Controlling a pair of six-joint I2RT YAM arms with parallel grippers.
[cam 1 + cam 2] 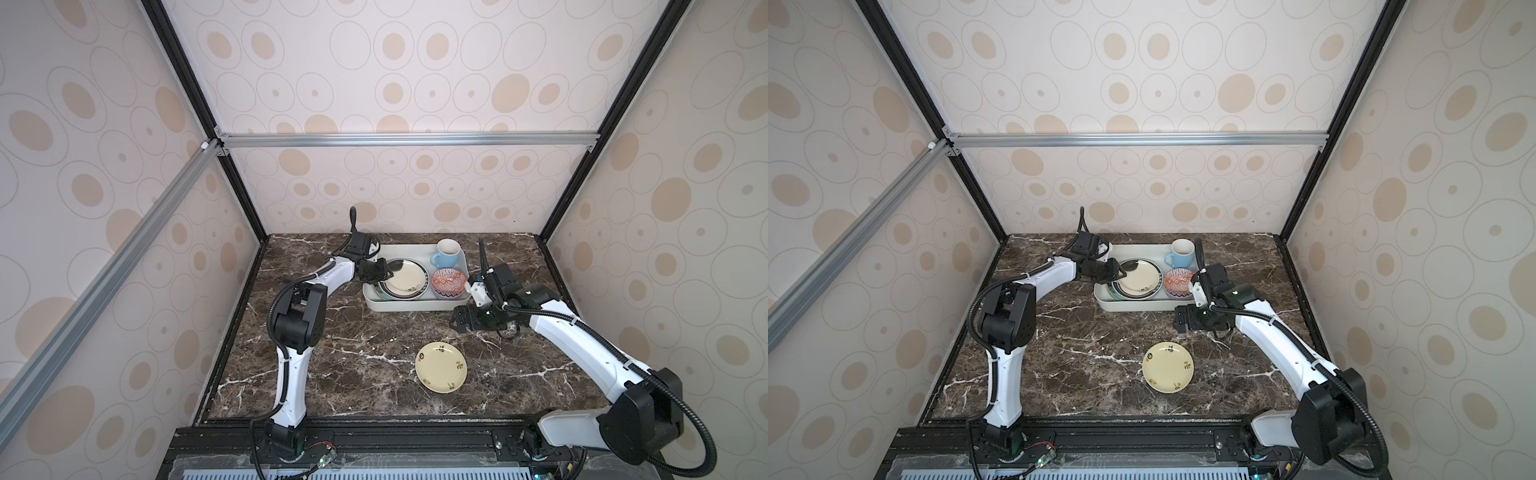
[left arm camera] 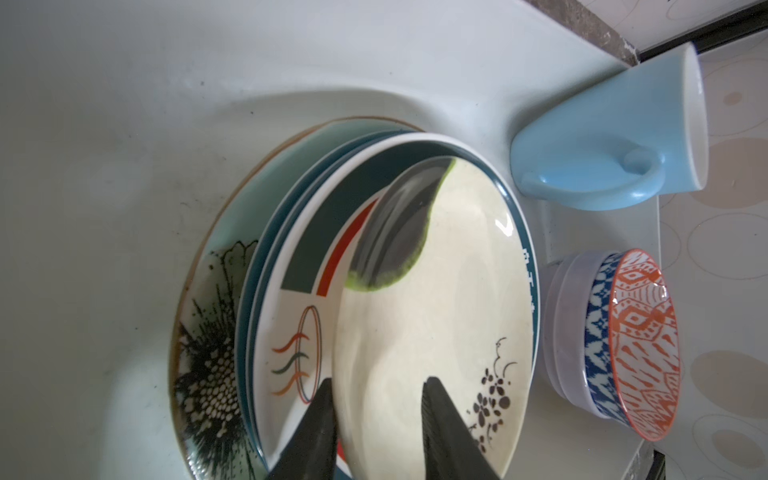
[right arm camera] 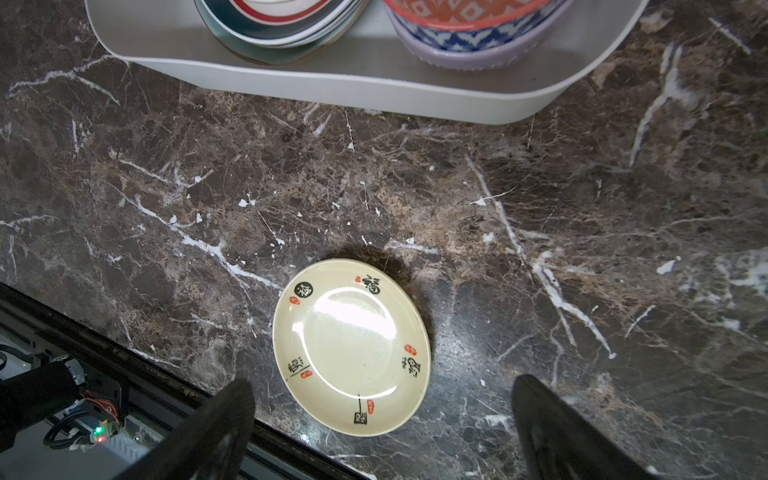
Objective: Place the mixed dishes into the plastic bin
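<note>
My left gripper sits part-open astride the rim of the top cream plate inside the bin, seemingly not pinching; stacking saves room. My right gripper, wide and empty, faces the last plate on the counter, bin's six o'clock.

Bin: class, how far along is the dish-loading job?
Done: plate stack, nested bowls and mug sit in the bin. In hand: left gripper, jaws apart, straddles the top plate's rim. Left: one cream plate on the table, near the open right gripper.
</note>
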